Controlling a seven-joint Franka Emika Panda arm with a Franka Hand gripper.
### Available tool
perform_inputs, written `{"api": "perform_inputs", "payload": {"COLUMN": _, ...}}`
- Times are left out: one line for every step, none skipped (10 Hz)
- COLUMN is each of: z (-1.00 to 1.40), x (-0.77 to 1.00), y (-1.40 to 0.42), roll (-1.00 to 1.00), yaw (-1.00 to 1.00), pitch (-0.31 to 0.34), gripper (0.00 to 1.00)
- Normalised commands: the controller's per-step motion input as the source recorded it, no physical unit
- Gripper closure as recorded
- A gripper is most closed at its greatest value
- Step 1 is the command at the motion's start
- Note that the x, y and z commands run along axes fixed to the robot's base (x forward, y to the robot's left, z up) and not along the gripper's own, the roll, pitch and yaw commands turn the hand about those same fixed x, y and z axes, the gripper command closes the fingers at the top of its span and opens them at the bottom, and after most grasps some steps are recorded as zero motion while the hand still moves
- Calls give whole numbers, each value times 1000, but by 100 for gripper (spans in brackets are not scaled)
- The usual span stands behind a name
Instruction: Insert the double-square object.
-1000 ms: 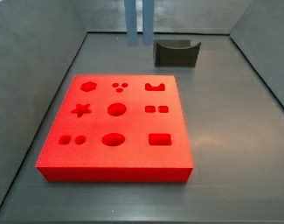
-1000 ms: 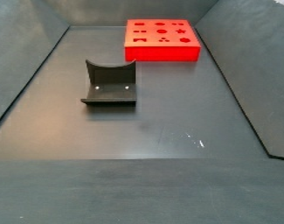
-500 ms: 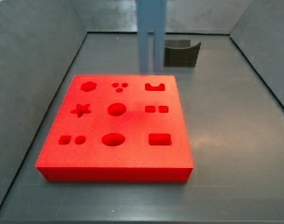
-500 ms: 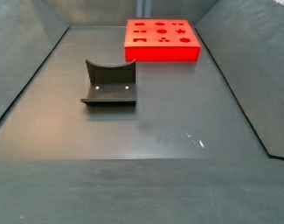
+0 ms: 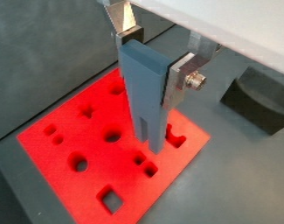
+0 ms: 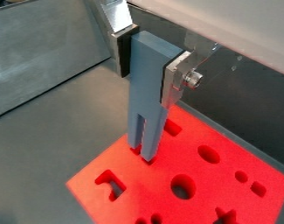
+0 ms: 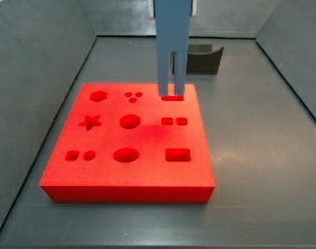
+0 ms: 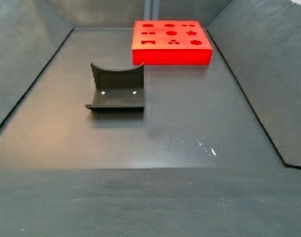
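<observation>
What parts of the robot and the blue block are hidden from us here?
- Gripper: cut off by the picture edge in both wrist views, only its silver fingers show.
- Double-square object: its top and the jaws are cut off in a side view.
- Red board: holes clear to see; the block partly hides one in a side view.

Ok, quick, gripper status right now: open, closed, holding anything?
Gripper: closed on the double-square object, held upright with its two prongs pointing down, above the red board.
</observation>
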Motion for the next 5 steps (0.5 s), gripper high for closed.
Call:
{"api": "perform_inputs", "payload": {"z": -151, "x": 389, "y": -206, "roll": 107, "yaw": 0, "pitch": 10, "gripper": 100}}
{"api": "perform_inputs", "payload": {"z": -54, "x": 280, "y": -120, "roll": 56, "yaw": -14, "pitch": 26, "gripper": 100}}
{"api": "perform_inputs", "payload": {"z": -43, "x": 226, "y": 0, "roll": 14, "yaw": 0, "pitch": 27, "gripper": 100}}
{"api": "perform_inputs", "payload": {"z": -86, "x": 134, "y": 0, "roll": 0, "yaw": 0, "pitch": 1, "gripper": 100}}
{"api": "perform_inputs", "payload": {"z": -143, "x": 114, "y": 0, "roll": 9, "yaw": -3, "pitch": 0, "gripper": 100}}
